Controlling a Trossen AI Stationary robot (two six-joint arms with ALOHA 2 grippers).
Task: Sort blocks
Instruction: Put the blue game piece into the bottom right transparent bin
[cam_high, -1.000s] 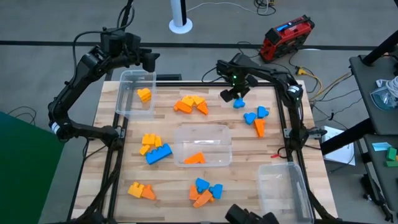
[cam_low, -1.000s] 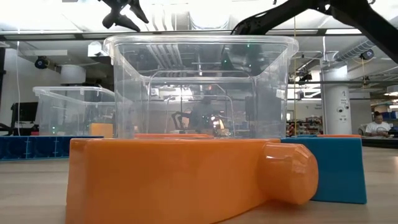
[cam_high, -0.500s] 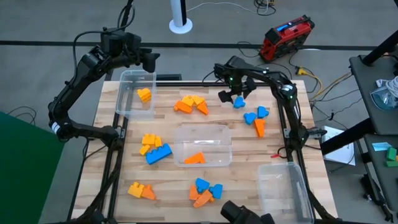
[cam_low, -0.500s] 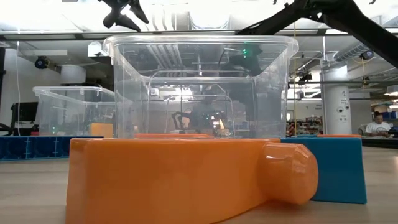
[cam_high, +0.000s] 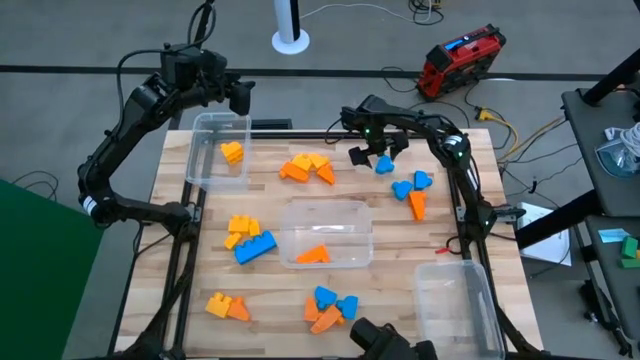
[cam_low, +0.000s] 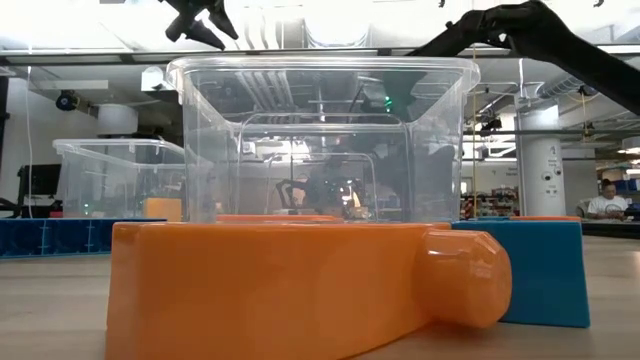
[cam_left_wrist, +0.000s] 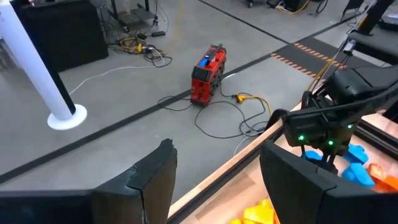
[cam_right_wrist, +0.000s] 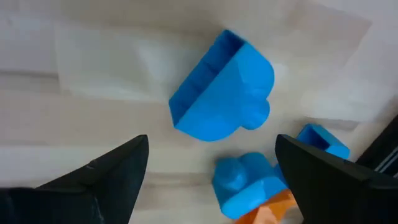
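Right gripper (cam_high: 372, 152) hovered above far edge of table (cam_high: 400, 250), fingers spread wide, holding nothing. Blue rounded block (cam_right_wrist: 224, 87) lay directly under it on the wood, centred between the two fingers in right wrist view; same block just beside gripper in high view (cam_high: 384, 165). Long flat side ran diagonally across the finger gap, stud end pointing toward blue and orange cluster (cam_high: 412, 188) nearby. Judged: wrist turn likely needed before descent so pads meet flat sides, not the rounded end. Second blue piece (cam_right_wrist: 249, 177) close by, could get nudged.

Right arm clearly nearer to this block; stretched from right table edge inward, elbow high, wrist bent down.

Left gripper (cam_high: 238, 95) parked past far left corner, above end of clear bin (cam_high: 200, 150) with one yellow block (cam_high: 232, 152) inside. Fingers (cam_left_wrist: 155, 180) apart, nothing between. Well apart from blue block.

Other blocks scattered: orange-yellow group (cam_high: 308, 168) at far centre, yellow and blue group (cam_high: 248, 238) at left, orange-yellow pair (cam_high: 226, 306) near left, blue-orange pile (cam_high: 328, 306) near centre. Orange wedge (cam_high: 312, 254) sat in middle bin (cam_high: 325, 212). Near right bin (cam_high: 455, 300) showed no blocks. Sorting judged barely begun.
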